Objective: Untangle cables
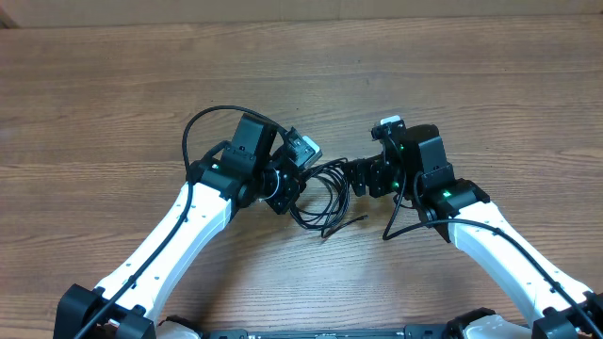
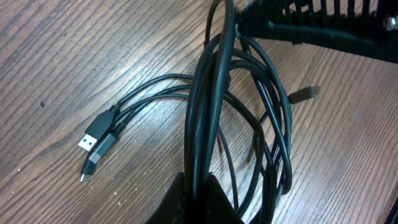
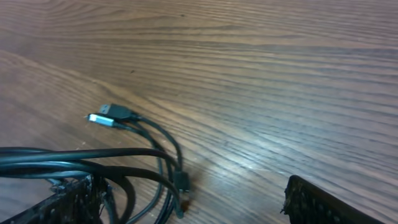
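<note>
The loose bundle of thin black cables (image 1: 320, 193) is held up above the wooden tabletop (image 1: 113, 94) between the arms, its loops running left to right. The left gripper (image 2: 193, 198) is clamped on the loops' near end. The right gripper (image 1: 360, 176), fingers spread wide, sits at the far end, seemingly brushing strands without holding them.

— How is your light?
— Soft and even from above. You get a pale sheen on the table (image 3: 261, 162) in the right wrist view.
— Sharpness?
— The cables (image 2: 208, 112) go soft nearest your left wrist lens
</note>
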Controlling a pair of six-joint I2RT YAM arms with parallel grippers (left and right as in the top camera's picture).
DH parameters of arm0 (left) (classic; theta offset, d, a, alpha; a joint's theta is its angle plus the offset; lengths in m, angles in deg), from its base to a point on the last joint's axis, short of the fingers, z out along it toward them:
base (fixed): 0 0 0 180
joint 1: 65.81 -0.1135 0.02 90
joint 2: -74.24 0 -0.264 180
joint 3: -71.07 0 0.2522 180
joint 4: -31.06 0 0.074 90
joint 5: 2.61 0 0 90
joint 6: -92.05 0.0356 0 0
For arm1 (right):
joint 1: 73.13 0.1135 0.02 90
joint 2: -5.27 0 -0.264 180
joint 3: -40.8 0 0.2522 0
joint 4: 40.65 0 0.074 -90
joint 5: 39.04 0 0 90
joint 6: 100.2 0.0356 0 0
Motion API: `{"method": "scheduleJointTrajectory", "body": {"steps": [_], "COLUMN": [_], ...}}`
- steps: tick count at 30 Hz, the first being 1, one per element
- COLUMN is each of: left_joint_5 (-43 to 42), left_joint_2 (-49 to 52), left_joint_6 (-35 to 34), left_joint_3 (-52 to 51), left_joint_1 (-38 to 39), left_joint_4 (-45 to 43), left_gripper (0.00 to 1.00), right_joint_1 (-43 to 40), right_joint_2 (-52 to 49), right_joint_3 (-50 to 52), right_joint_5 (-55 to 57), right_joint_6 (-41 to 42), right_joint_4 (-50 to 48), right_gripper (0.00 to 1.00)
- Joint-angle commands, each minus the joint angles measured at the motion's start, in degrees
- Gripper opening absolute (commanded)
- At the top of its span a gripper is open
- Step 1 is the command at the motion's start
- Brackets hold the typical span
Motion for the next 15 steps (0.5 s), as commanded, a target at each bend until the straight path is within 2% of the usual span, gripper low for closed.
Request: {"method": "scheduleJointTrajectory", "body": {"steps": [1, 8, 15], "left_joint_5": [-1.77, -3.04, -3.3], "left_joint_2": [-0.79, -0.79, -0.79], "left_joint_6": [-0.39, -0.44, -3.67], "left_joint_3": [0.52, 0.52, 0.52], "left_joint_1": [-0.07, -0.07, -0.04], "left_joint_4": [-0.35, -0.66, -2.4], "left_gripper": [0.04, 0.04, 0.04], "right_joint_1": [-0.15, -0.15, -0.09], "right_joint_2": [-0.28, -0.28, -0.28], "right_joint_3": [-1.53, -1.53, -1.53], "right_joint_5": [3.5, 2.49, -0.72], "right_joint_6": [-1.6, -1.62, -1.62], "right_joint_4": [-0.94, -1.22, -0.83], "right_gripper": [0.92, 0.92, 0.91]}}
